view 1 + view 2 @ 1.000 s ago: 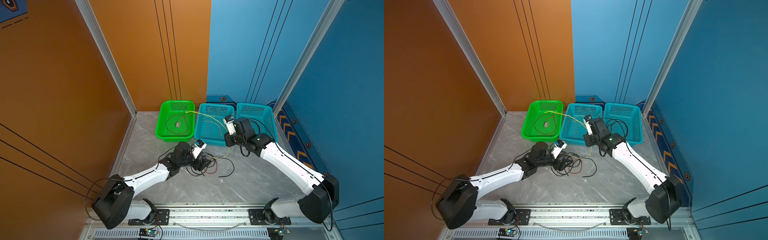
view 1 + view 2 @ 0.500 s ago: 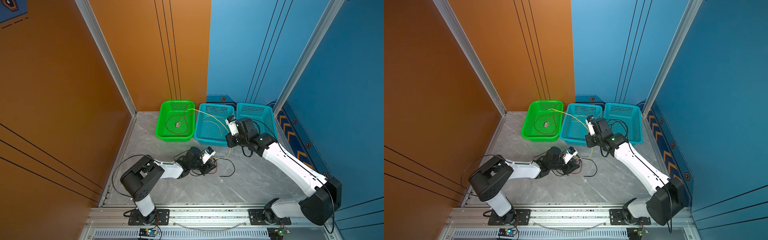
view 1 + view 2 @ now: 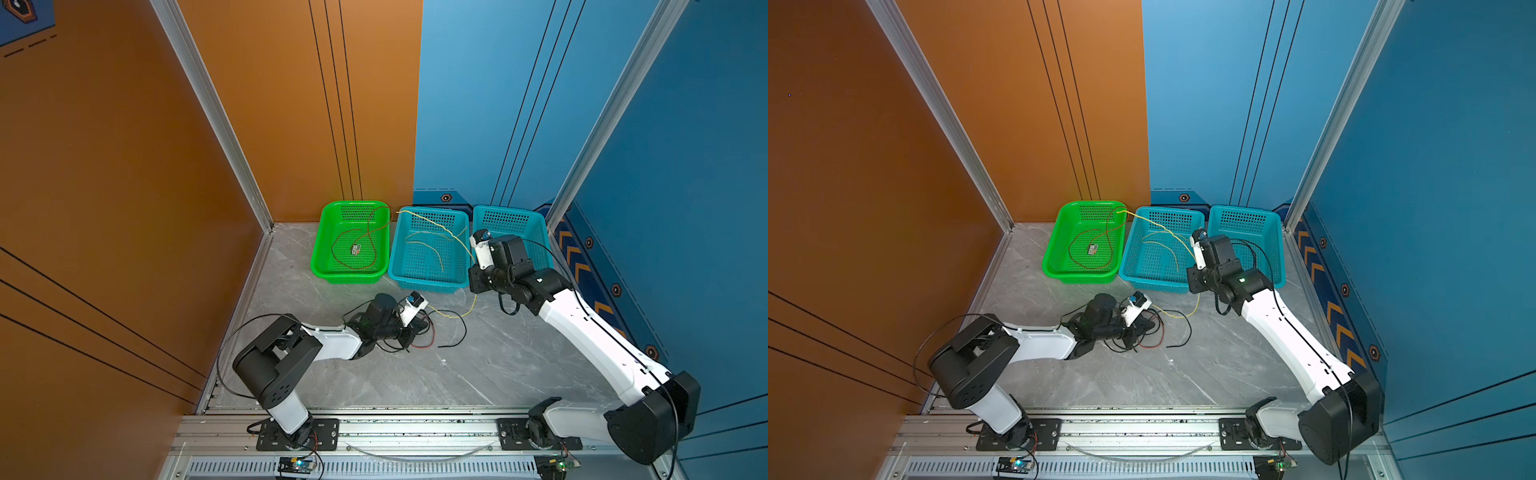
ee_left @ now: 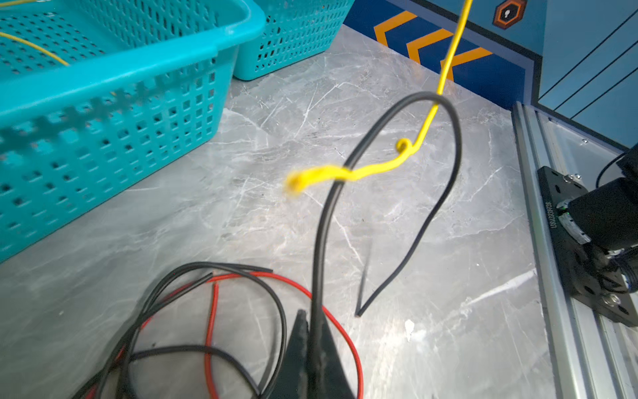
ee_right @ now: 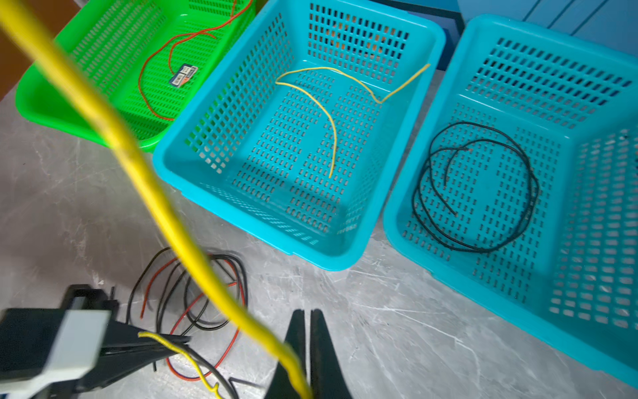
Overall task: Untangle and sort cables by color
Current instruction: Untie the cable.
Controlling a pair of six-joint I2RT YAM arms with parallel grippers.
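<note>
– Red stock first: what was entered as sorted?
– One red cable (image 5: 139, 81), coiled inside the green basket (image 3: 345, 277). One short yellow cable (image 5: 333, 138), laid in the middle basket (image 3: 432, 286). One black cable (image 5: 531, 179), looped in the right basket (image 3: 509, 209). Three lots were counted as done.
– What was listed as outstanding?
– A tangle on the surface (image 3: 478, 374), in front of the baskets: a loose red cable (image 4: 211, 311) and several black strands (image 4: 284, 328) were found crossed over one another. A long yellow cable (image 5: 155, 193) was noted as part-way home. One end was draped over the middle basket toward the green basket's rim. The other end hung down and was seen crossing a black arch near the tangle.
– Gripper states?
– The right gripper (image 5: 307, 321) was recorded pinched closed on the long yellow cable, raised beside the middle basket. The left gripper (image 4: 310, 321) was recorded clamped on the held black cable (image 4: 319, 241), which rose from the tangle in that arch.
– Assessment?
– Roughly half was judged complete. The long yellow cable was judged to need freeing from the arch, and the red and black to need separating afterwards.
</note>
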